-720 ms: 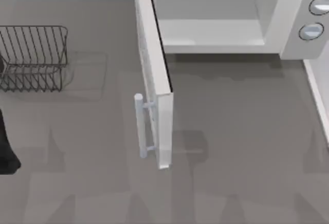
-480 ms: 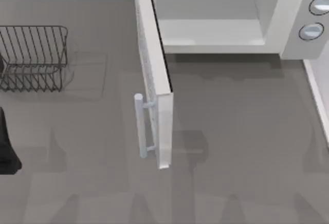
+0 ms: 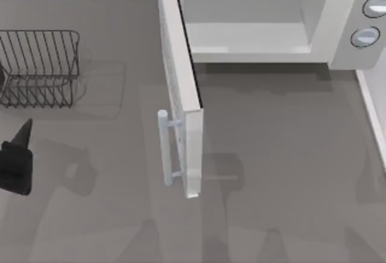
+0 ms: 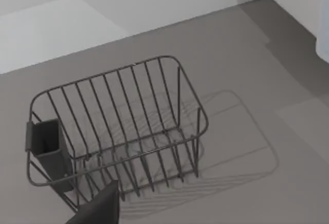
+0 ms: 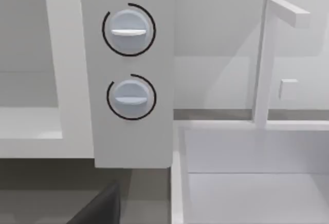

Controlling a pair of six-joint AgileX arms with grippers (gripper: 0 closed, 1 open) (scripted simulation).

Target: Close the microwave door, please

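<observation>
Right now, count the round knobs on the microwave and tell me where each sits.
2. Both are on the microwave side panel, right of the open cavity: the upper knob directly above the lower knob. None looks hidden.

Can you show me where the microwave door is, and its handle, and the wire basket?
microwave door (image 3: 181,64), top view, on its top edge.
handle (image 3: 163,148), top view, midway down the pale bar.
wire basket (image 4: 123,106), left wrist view, on its back wires.

Grey tabletop, evenly lit, crossed by soft shadows. Wire rack at far left (a small dark holder clipped to it). White sink and faucet at right.
</observation>
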